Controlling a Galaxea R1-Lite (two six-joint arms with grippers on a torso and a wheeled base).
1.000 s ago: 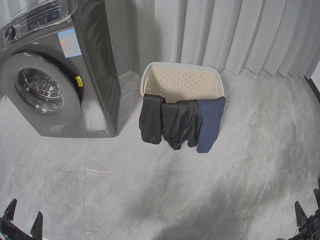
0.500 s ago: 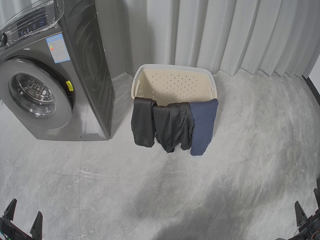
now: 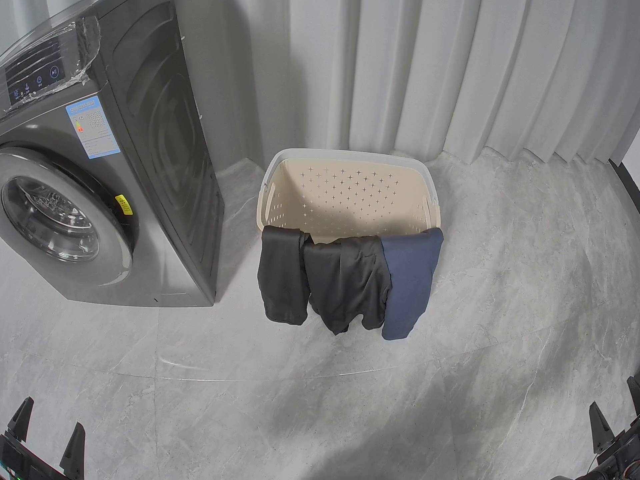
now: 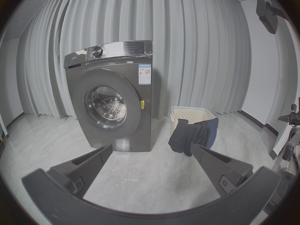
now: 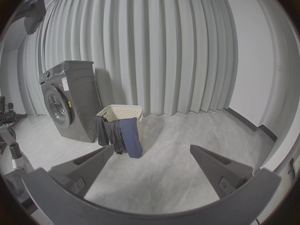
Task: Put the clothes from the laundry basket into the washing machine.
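Where the laundry basket (image 3: pixel 348 157) turns its rim toward the robot, three clothes hang over that rim side by side, trailing down the outer wall toward the floor (image 3: pixel 320 395): a black garment (image 3: pixel 283 278) on the robot's left, a dark grey garment (image 3: pixel 347 281) in the middle with part of its edge lying over the black one, and a blue garment (image 3: pixel 408 281) at the right corner, touching the grey one. The basket is cream inside with a paler rim, its walls pierced by rows of small holes. It stands upright on the grey stone-patterned floor, close to the pleated pale curtain (image 3: pixel 413 55) behind it. To the robot's left of it, near but apart, stands the washing machine (image 3: pixel 157 141). This is a dark grey front-loader with its round glass door (image 3: pixel 57 221) lying flush against the front, a pale label (image 3: pixel 92 127) above the door and a control panel (image 3: pixel 37 75) under clear film along the top edge. Well apart from the basket, at the nearest stretch of floor, the left gripper (image 3: pixel 48 428) hangs low with its two fingers spread wide and nothing between them. The right gripper (image 3: pixel 613 401) hangs on the opposite side, likewise spread wide and holding nothing. In the left wrist view the left gripper (image 4: pixel 150 147) faces the machine's door and the basket, and in the right wrist view the right gripper (image 5: pixel 151 147) faces the basket from farther to the right.
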